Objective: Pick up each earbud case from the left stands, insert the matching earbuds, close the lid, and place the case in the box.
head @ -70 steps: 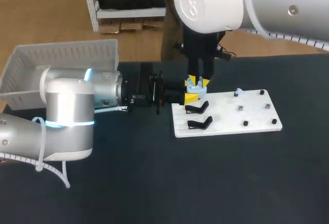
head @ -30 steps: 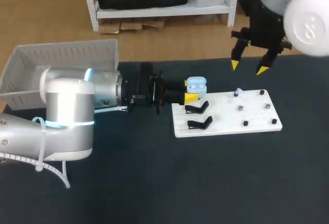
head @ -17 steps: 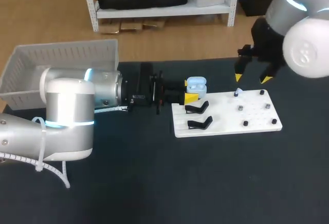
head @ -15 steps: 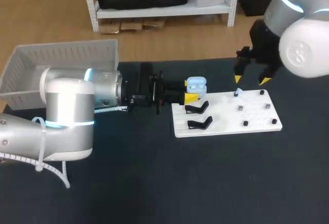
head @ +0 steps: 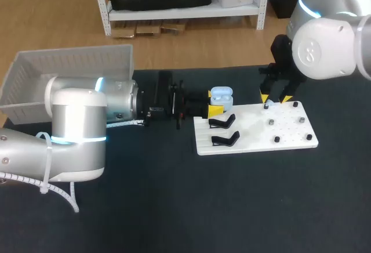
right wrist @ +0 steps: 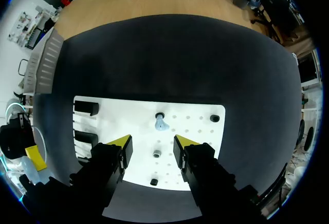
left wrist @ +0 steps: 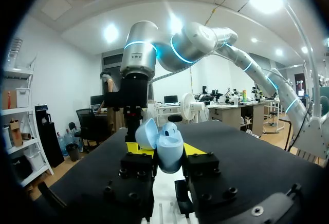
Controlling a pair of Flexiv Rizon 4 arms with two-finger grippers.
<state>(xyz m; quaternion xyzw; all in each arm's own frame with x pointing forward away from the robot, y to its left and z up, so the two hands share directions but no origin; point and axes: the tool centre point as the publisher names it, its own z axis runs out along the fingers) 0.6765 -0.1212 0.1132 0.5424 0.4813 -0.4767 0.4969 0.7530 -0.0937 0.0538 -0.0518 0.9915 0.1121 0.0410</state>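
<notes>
The pale blue plastic earbud case, lid open, is held in the left gripper above the left end of the white board, just behind two black angled stands; a pale blue earbud sits at its far edge

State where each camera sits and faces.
Head view: above, behind, looking down on the table; left arm, right arm show.
Left wrist view: along the left gripper, shut on the open light blue earbud case, toward the right arm.
Right wrist view: down past the open right gripper onto the white pegboard.
Head and right wrist views share the pegboard.
</notes>
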